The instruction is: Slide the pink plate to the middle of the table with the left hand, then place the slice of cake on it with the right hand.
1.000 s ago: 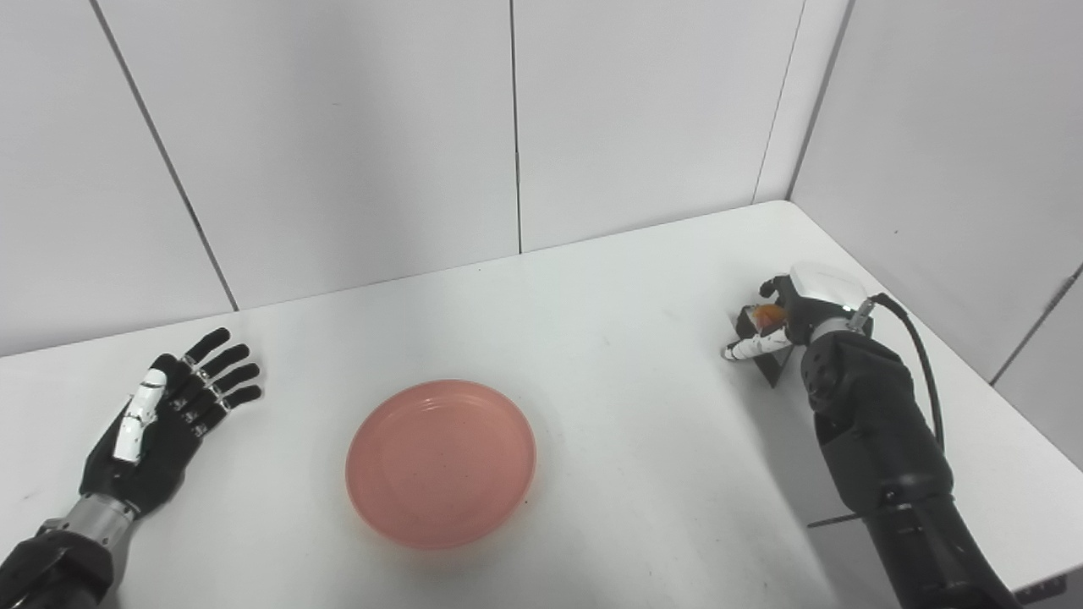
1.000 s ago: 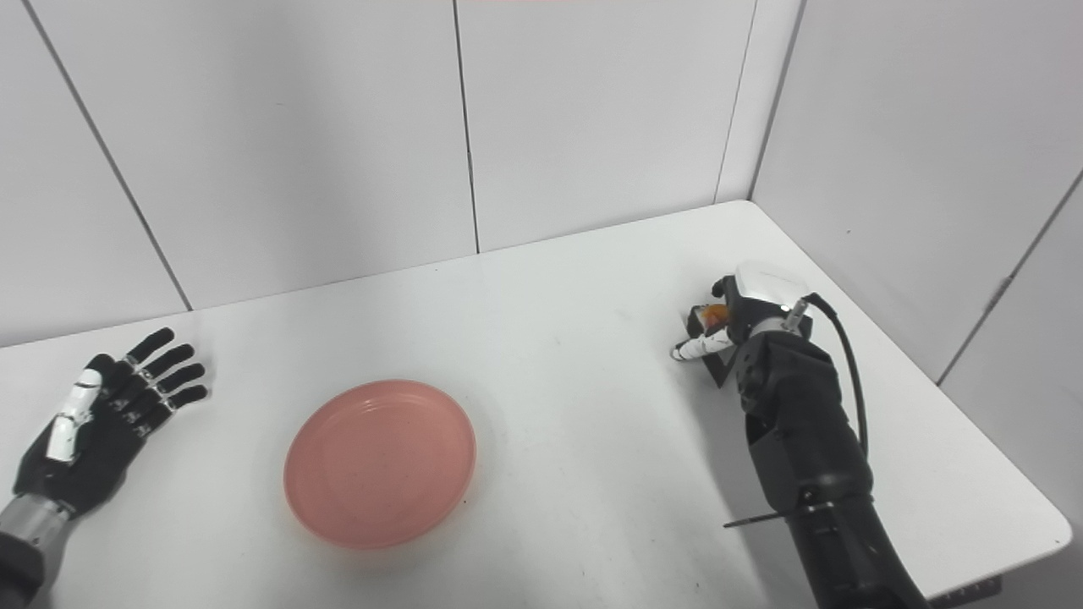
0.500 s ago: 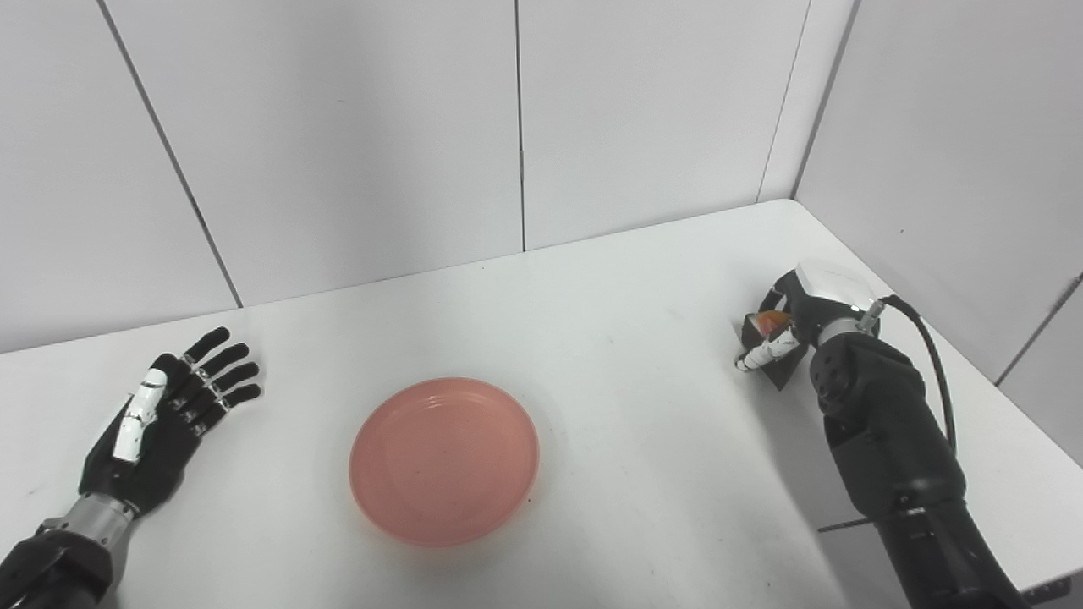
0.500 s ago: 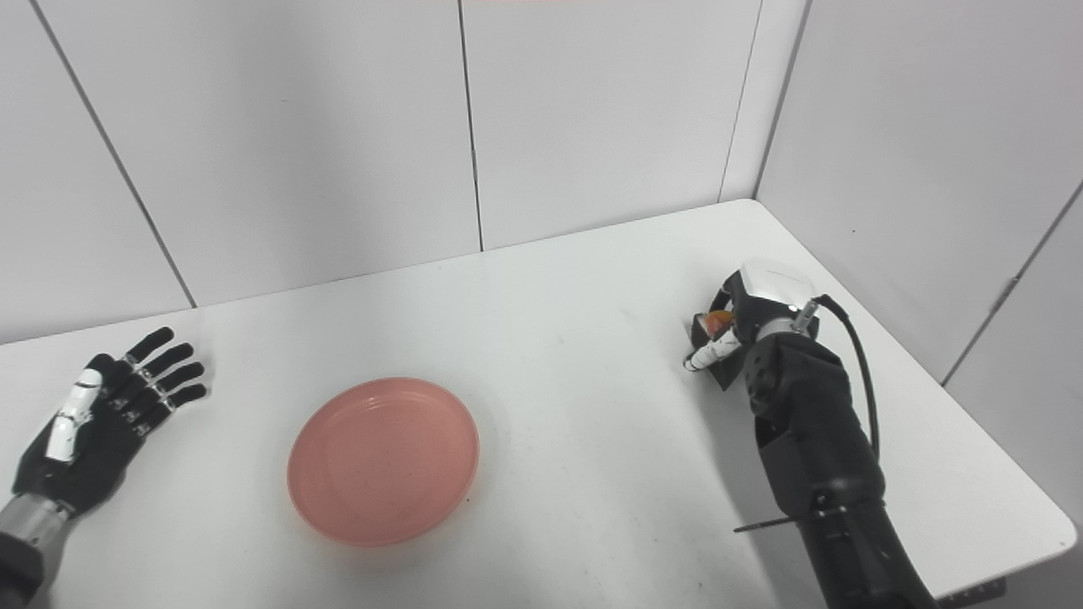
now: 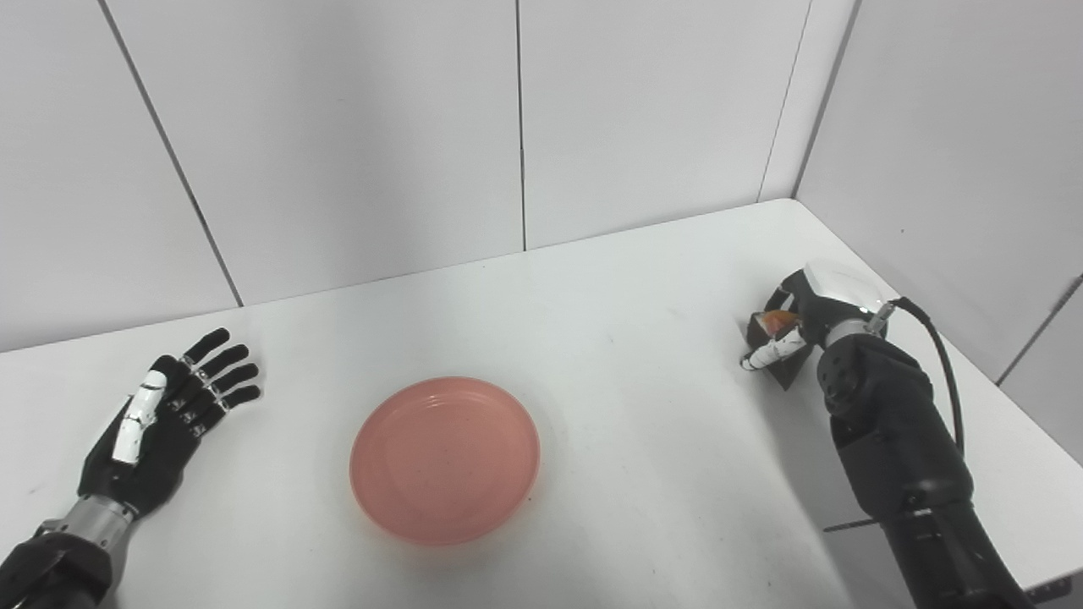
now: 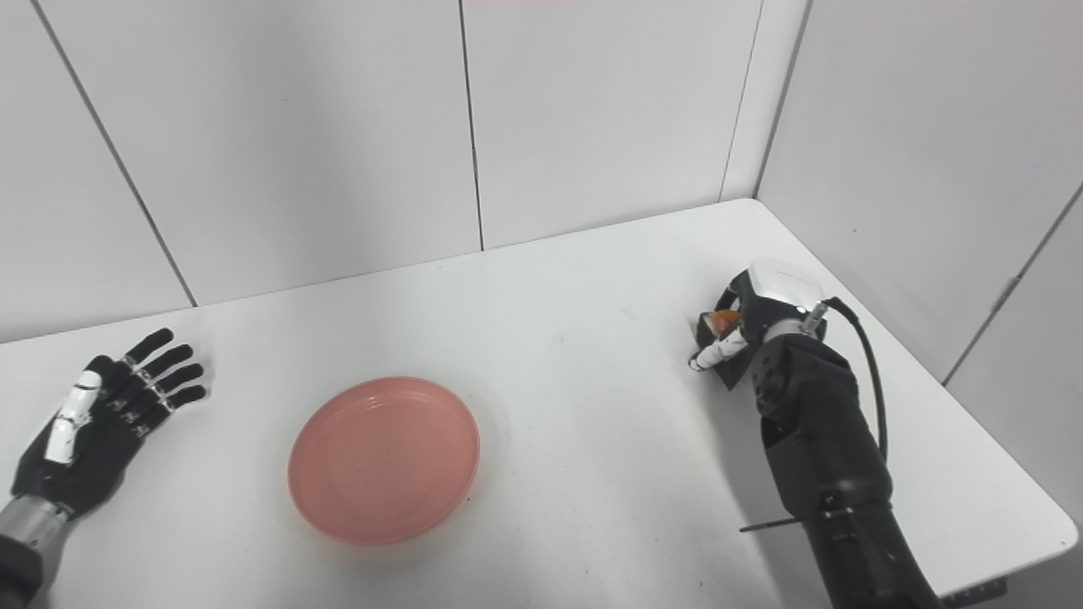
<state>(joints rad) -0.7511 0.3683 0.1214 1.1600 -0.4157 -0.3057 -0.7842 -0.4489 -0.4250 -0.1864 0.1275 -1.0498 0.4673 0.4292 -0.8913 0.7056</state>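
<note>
The plate (image 5: 445,459) is round, salmon pink and shallow, with a low raised rim and a few dark specks in its well. It lies flat and empty at lower centre of the frame, on the table (image 5: 609,304), well apart from both hands.

The cake (image 5: 772,320) is at the right of the frame, near the table's right edge. Only a small orange-topped bit shows, with a dark wedge below it; the right hand (image 5: 799,326) is curled around it, a white fingertip poking out to the left. The pictures do not show whether the slice is off the surface.

The left hand (image 5: 165,419) rests at the left of the frame, palm up, fingers spread and straight, holding nothing. It is black with a white strip along the thumb.

The table is plain white and matte, with faint scuffs and soft shadows under the plate and the right arm (image 5: 897,448). A black cable (image 5: 939,368) loops along that arm. Pale grey wall panels (image 5: 355,135) with thin dark seams close the table in at the back and on the right, meeting at a corner in the upper right of the frame.
</note>
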